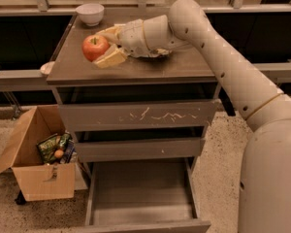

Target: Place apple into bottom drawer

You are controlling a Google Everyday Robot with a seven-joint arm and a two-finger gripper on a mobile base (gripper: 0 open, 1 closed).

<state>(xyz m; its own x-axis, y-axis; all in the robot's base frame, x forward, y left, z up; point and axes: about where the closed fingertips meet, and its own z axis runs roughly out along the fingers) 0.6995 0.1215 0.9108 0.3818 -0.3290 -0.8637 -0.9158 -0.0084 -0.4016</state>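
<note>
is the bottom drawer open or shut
Open: the bottom drawer is pulled out, its bare floor showing. The apple is held just above the cabinet top, at the end effector.

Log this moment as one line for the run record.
stage: carry | gripper: shut on apple | apple: just above cabinet top, lifted | bottom drawer: open, empty

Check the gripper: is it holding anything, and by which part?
The gripper holds the apple across its sides, one finger at the back and one at the front, at the cabinet top.
</note>
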